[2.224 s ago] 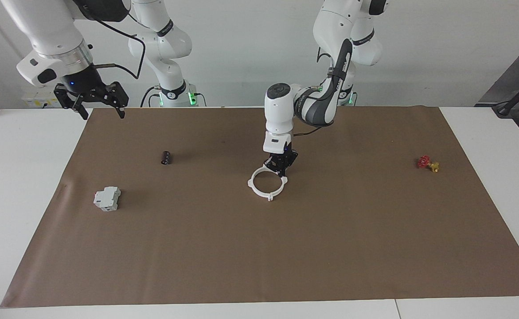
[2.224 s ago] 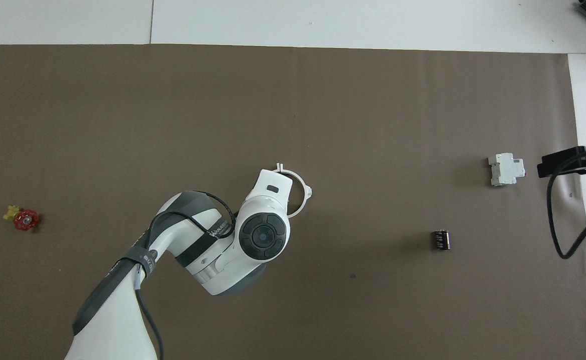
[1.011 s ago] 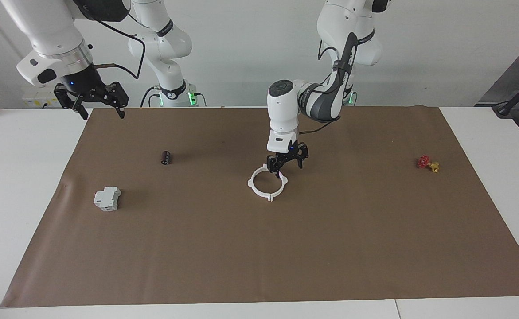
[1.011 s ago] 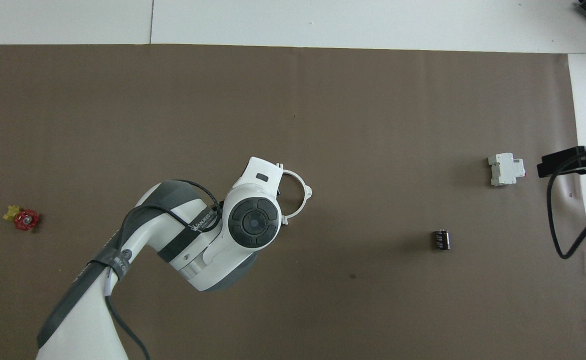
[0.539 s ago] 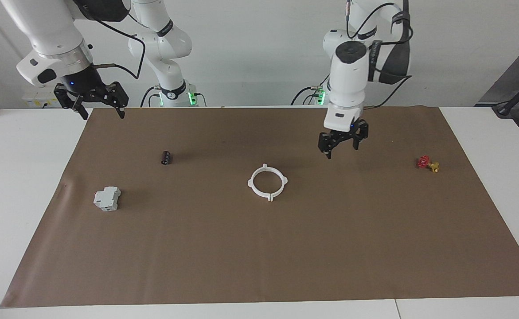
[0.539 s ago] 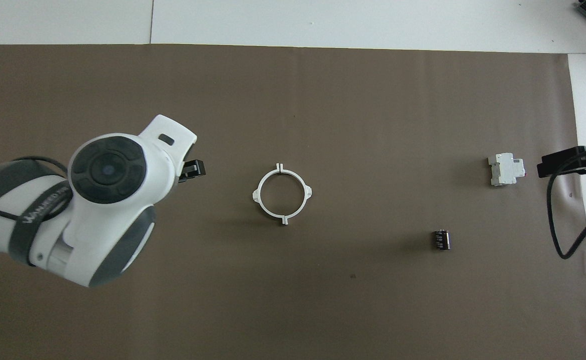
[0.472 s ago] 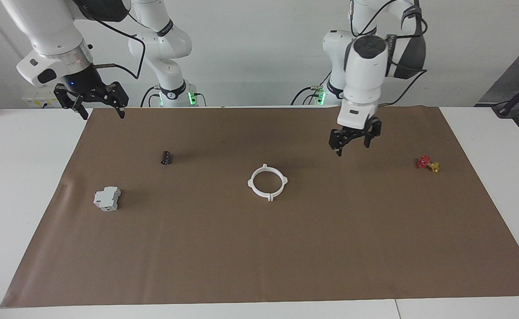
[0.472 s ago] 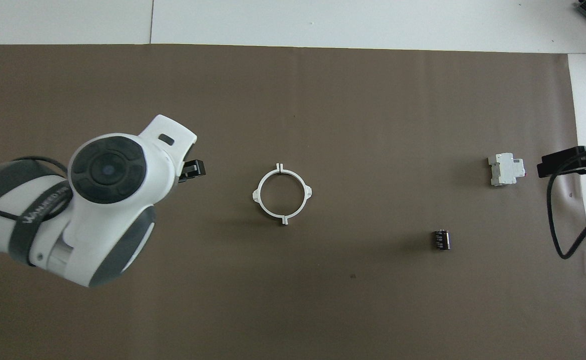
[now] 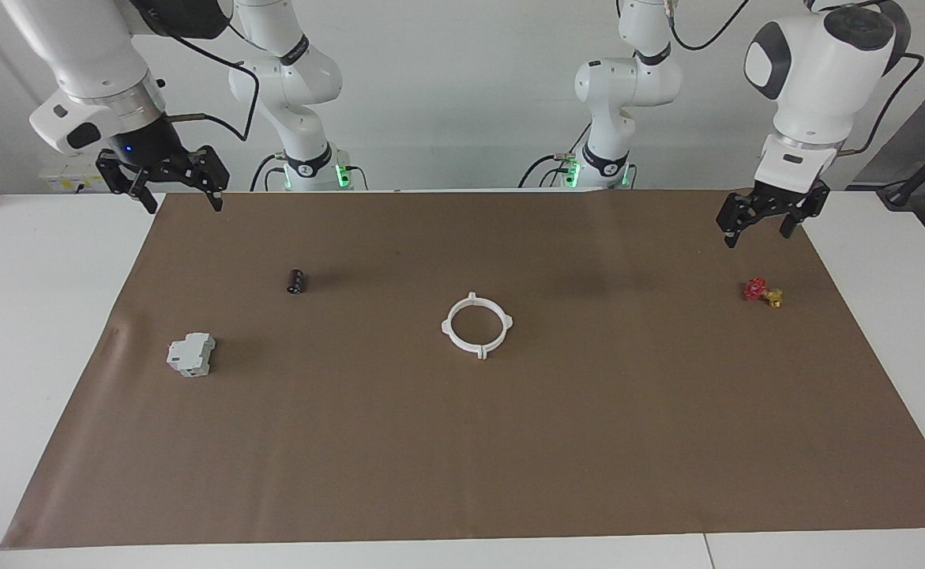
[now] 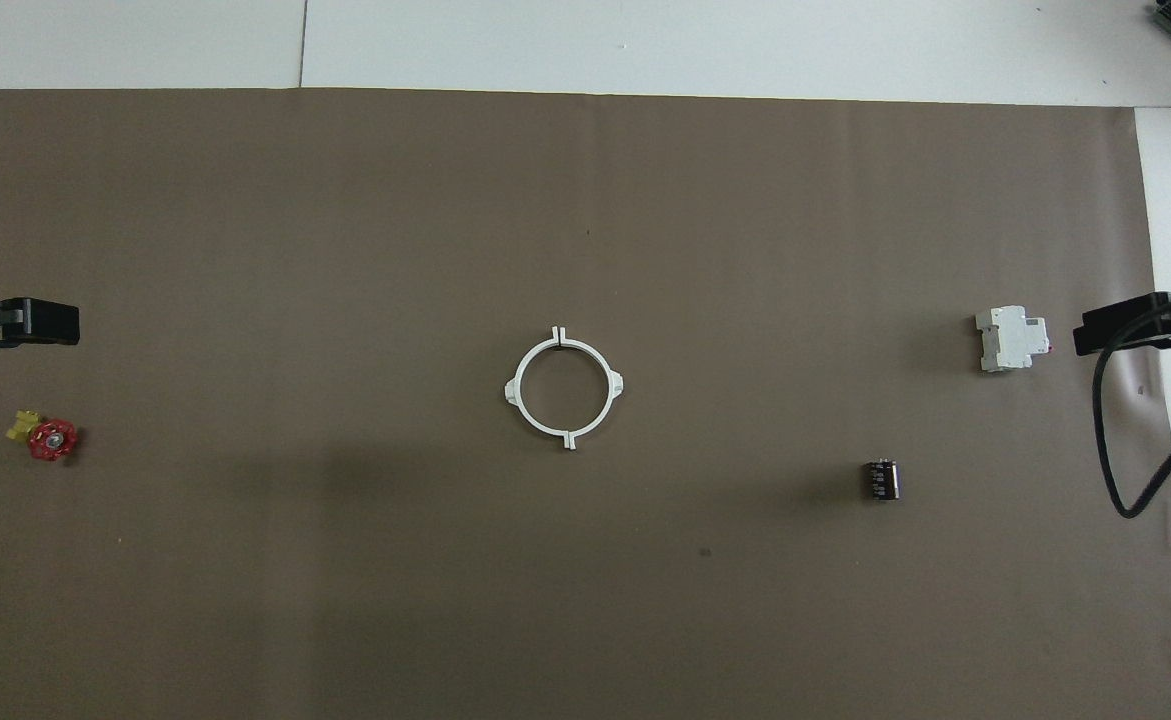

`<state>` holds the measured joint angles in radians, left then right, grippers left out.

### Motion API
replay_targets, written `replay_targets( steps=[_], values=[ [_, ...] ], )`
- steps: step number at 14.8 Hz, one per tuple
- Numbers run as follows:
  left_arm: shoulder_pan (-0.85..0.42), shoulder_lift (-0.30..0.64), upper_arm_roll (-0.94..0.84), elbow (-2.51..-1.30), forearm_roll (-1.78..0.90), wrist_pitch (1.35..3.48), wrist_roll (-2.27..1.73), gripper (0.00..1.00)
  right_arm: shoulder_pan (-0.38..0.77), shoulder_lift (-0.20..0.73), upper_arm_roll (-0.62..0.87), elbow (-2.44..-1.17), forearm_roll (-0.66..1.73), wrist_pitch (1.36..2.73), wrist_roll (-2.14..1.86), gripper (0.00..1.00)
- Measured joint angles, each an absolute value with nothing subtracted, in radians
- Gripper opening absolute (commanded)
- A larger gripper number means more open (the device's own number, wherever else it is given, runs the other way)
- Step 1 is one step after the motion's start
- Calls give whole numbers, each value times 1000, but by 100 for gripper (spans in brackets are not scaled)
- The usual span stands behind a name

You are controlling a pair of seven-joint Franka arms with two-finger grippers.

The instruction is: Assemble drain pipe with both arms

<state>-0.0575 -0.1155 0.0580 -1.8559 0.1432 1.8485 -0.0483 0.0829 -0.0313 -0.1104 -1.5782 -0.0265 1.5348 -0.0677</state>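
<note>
**White ring sits closed at mid-desk, both claws up and empty**

Brown paper covers the desk, and right in the middle of it lies the drain pipe: two white half-rings meeting end to end, tabs paired where they join, the whole thing flat on the paper as one ring. Nothing is touching it.

Over at the left arm's end, the left claw hangs in the air above the corner of the paper, fingers spread wide, nothing between them. In the overhead view only its dark tip pokes in from the edge. On the paper under and just out from it sits a small red and yellow valve, well apart from the ring.

Swing to the right arm's end: the right claw hovers above the paper's corner near its own base, fingers also wide apart and empty. In the overhead view just its tip shows.

Between that claw and the ring, two bystanders lie on the paper: a small black cylinder nearer to the robots, and a grey-white boxy block farther from them.
</note>
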Motion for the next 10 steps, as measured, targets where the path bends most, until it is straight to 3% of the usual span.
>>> replay_targets(
  steps=[10],
  values=[
    [-29,-110,71,-1710,113,1668,87,100,83,-31,-110,-1578,-26,1535,-68,100]
  ],
)
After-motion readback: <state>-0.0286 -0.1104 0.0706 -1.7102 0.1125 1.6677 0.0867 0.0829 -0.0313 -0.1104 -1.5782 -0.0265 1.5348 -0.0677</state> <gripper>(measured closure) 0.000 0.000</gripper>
